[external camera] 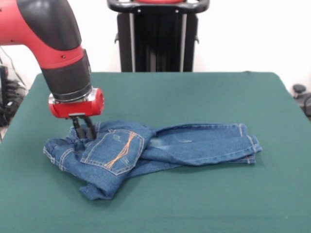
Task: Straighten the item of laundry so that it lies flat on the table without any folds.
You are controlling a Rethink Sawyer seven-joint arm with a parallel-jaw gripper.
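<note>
The item of laundry (155, 148), a small pair of blue denim jeans, lies crumpled on the dark green table (204, 97) in the front view. Its legs stretch to the right and overlap each other. The waist end at the left is folded over, showing an orange-stitched back pocket (114, 150). My gripper (83, 133) hangs from the red and black arm over the left part of the jeans, at the waistband. Its dark fingers (90, 128) stand close together with their tips pressed into the denim there.
The table's left edge (17, 121) runs close to the arm. Dark cables and gear (9, 97) show beyond that edge, and a dark object (301, 94) sits off the right edge.
</note>
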